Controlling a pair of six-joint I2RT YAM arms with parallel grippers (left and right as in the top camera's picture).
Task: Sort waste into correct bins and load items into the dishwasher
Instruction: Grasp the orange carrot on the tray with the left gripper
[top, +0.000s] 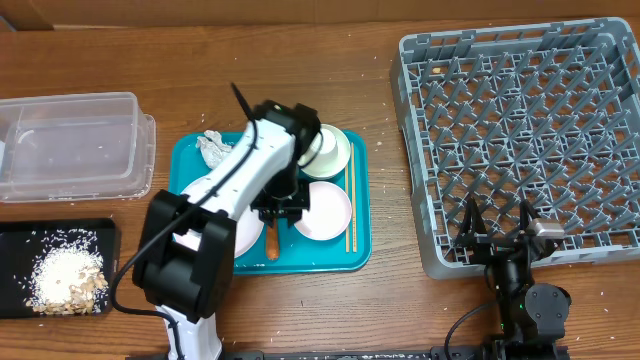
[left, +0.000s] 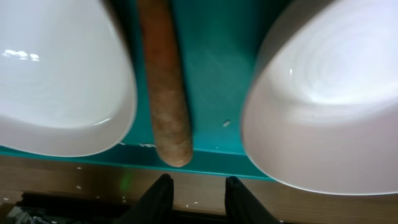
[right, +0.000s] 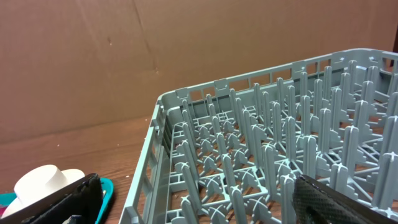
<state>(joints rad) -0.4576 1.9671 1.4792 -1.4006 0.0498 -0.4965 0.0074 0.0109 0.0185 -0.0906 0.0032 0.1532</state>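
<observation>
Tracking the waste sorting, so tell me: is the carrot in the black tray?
No, the carrot lies on the teal tray, while the black tray holds rice scraps and no carrot.

The orange carrot (left: 166, 87) lies flat between the large plate (left: 56, 81) and a small dish (left: 323, 106).

carrot (left: 169, 93) 1 | rack (top: 500, 38) 1 | tub (top: 70, 98) 1 | wrapper (top: 213, 148) 1
</observation>
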